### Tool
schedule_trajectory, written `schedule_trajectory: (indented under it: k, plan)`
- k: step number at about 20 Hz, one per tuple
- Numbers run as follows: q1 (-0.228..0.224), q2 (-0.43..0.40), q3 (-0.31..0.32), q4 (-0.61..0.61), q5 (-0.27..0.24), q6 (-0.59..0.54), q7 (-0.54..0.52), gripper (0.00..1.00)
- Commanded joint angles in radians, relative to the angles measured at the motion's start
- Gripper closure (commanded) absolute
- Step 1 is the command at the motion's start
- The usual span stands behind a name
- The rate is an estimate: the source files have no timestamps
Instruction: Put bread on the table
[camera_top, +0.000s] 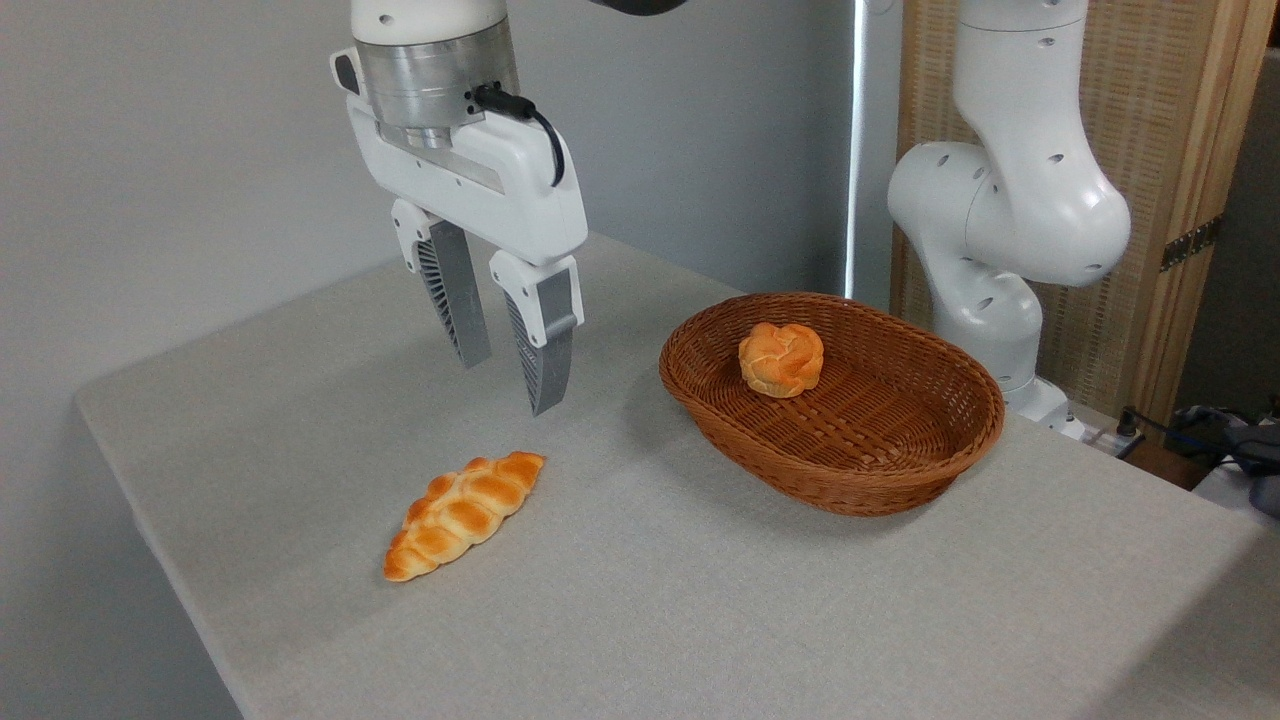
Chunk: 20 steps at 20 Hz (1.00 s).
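Observation:
The bread (463, 514), a long braided golden-orange loaf with pointed ends, lies flat on the light grey table (700, 590) at the front left. My gripper (512, 384) hangs in the air above and slightly behind the loaf, clear of it. Its two grey ribbed fingers (545, 370) stand apart, open, with nothing between them.
A brown oval wicker basket (900, 470) stands on the table to the right of the gripper, with a small round knotted bun (781, 359) inside near its back wall. The arm's white base (1000, 220) rises behind the basket. The table's left edge runs about a loaf's length from the loaf.

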Motion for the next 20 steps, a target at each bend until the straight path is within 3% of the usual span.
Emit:
schedule_trajectory:
  k: [1, 20]
  plan:
    - [0.015, -0.007, -0.018, 0.02, 0.02, -0.027, -0.016, 0.0]
    - [0.013, -0.032, -0.02, 0.019, 0.044, -0.095, 0.023, 0.0]
